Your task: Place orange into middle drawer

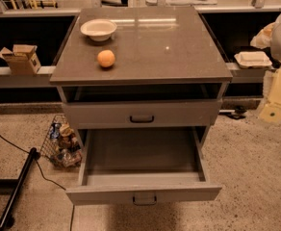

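The orange (106,58) is small and round and sits on the grey cabinet top (169,52), left of centre. The middle drawer (143,177) is pulled out wide toward me, its inside bare, with its dark loop handle (144,199) at the front. The shut drawer front (141,113) lies directly above it. My gripper (274,113) is at the pale end of my arm at the right edge of the view. It hangs beside the cabinet's right side, far from the orange and holding nothing that I can see.
A white bowl (98,30) stands on the cabinet top behind the orange. A wire basket (62,143) of small items sits on the floor at the cabinet's left. A black pole (16,189) and a cable lie there too. The side shelves hold a cardboard box (20,57) and a white container (253,58).
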Controlling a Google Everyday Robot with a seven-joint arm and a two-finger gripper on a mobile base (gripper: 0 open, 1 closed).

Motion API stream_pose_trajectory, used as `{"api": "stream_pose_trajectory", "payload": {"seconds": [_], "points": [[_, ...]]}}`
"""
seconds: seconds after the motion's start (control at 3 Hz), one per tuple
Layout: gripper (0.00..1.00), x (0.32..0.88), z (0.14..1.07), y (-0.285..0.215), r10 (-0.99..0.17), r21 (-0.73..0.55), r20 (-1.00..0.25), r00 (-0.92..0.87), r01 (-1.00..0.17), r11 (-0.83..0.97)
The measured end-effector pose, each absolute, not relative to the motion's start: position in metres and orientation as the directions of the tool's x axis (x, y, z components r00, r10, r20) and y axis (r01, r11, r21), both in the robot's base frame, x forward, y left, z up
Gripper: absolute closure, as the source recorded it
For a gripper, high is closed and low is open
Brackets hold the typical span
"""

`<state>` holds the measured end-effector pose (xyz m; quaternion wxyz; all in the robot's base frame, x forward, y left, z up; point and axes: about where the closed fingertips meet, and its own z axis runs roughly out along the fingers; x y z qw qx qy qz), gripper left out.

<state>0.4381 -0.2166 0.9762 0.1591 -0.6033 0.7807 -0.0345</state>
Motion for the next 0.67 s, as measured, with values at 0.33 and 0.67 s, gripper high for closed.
{"api": "stream_pose_trajectory", "payload": {"seconds": [0.33,0.67], "points": [[0.00,0.440,0.976,-0.216,-0.951,-0.249,-0.213,-0.223,-0.929,0.273],[0.00,0.481,0.967,-0.212,-0.921,-0.263,-0.297,-0.252,-0.906,0.333]]}}
